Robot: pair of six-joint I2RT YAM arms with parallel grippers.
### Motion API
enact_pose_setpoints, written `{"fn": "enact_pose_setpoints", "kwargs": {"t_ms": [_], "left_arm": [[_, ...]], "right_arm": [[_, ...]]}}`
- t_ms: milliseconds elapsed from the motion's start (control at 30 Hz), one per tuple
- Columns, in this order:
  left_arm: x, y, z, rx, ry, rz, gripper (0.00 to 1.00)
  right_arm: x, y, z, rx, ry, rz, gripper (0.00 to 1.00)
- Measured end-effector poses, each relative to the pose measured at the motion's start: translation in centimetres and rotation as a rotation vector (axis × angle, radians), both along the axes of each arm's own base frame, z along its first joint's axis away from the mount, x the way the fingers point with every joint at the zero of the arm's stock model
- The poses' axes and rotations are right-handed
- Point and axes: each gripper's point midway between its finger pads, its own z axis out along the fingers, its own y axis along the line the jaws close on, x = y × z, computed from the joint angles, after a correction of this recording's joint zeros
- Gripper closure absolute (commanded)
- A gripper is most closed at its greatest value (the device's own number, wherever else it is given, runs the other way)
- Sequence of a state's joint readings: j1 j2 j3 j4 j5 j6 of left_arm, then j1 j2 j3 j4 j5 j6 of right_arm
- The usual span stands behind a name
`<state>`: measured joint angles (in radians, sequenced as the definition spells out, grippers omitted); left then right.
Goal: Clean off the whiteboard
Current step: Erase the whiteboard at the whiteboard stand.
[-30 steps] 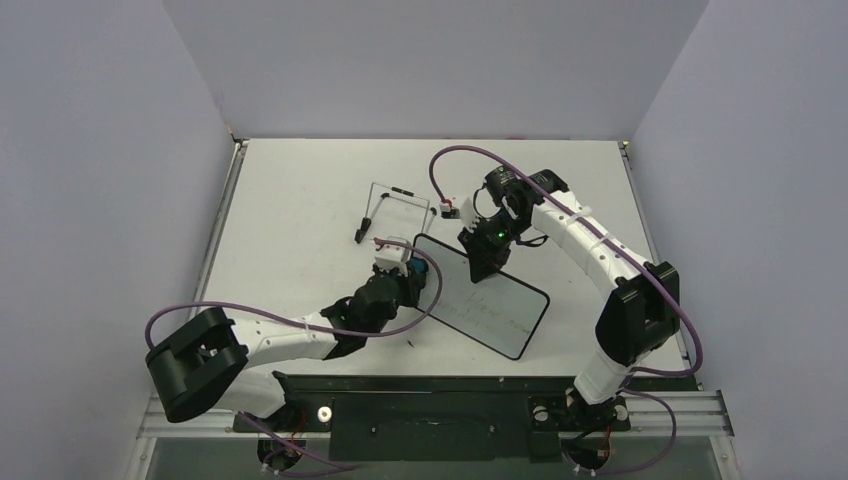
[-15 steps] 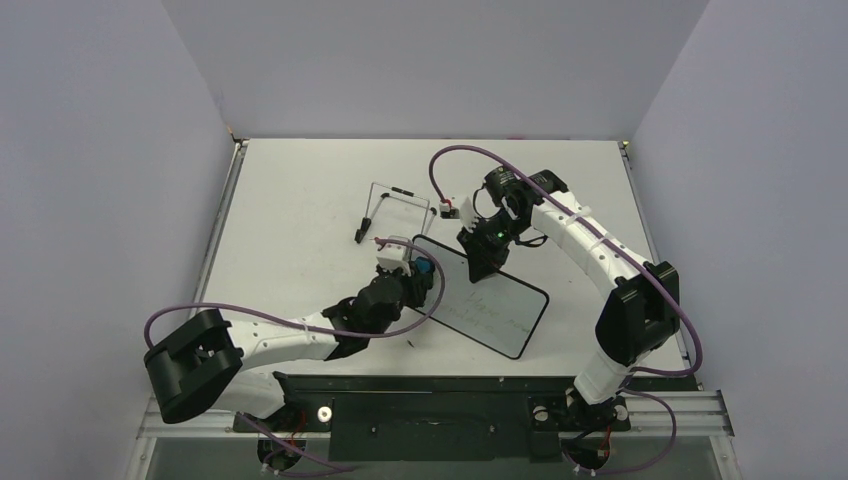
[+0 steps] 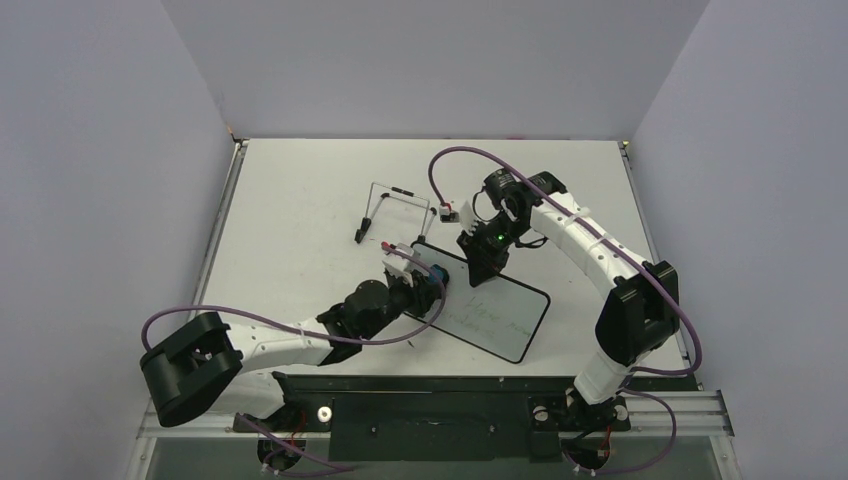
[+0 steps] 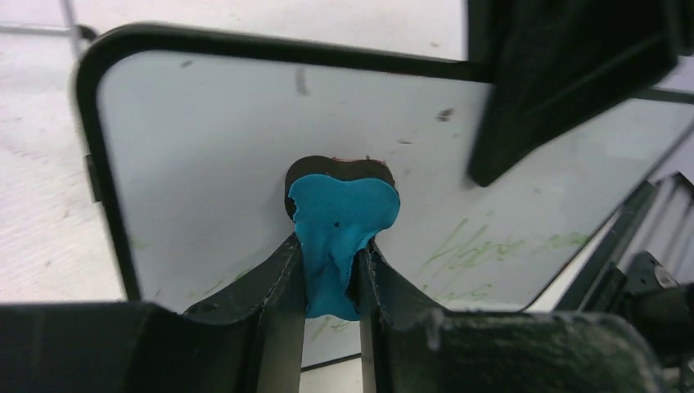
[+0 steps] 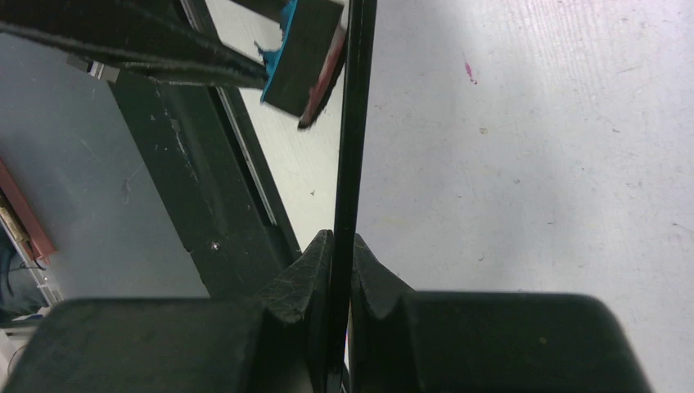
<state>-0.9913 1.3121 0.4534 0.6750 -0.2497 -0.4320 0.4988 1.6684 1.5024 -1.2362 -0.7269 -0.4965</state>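
- Two grippers met at the whiteboard [image 3: 500, 315], mid-table [image 3: 300, 190], green writing on it.
- We saw the left gripper [image 3: 428, 275], clamping the blue eraser [image 4: 342, 213], shifted right onto the board.
- The right arm [image 3: 590, 245] reached left, the right gripper [image 3: 480, 268] pinching the board's far edge.

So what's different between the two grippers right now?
The left gripper pinches a blue eraser; the right gripper pinches the whiteboard by its thin edge. The left gripper points at the board's white face; the right gripper sits edge-on to it, so its camera sees only the frame. Both are shut, and both meet at the same board.
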Motion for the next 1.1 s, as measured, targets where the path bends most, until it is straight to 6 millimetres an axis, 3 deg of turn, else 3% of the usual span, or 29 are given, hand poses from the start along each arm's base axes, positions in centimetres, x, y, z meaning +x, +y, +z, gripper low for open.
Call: {"fn": "enact_pose_setpoints", "kwargs": {"t_ms": [167,400,533,667,933,1100], "left_arm": [[-0.9,-0.7,0.7,-0.002,-0.032,-0.05,1.0],[1.4,3.6,0.2,0.073,-0.011,0.165,1.0],[1.9,4.8,-0.5,0.115,-0.005,0.216,1.0],[2.0,4.5,-0.6,0.136,-0.024,0.189,1.0],[0.3,1.6,-2.2,0.17,-0.039,-0.012,1.0],[0.4,1.8,-2.5,0.179,-0.031,0.016,1.0]], "right_arm": [[-0.5,0.1,-0.1,0.006,0.014,0.016,1.0],[-0.5,0.2,-0.1,0.007,0.016,0.01,1.0],[-0.4,0.2,-0.2,0.007,0.021,0.0,1.0],[-0.5,0.2,-0.2,0.003,0.028,-0.008,1.0],[-0.2,-0.1,-0.2,-0.001,0.031,-0.031,1.0],[-0.1,0.0,-0.2,0.004,0.026,-0.031,1.0]]}}
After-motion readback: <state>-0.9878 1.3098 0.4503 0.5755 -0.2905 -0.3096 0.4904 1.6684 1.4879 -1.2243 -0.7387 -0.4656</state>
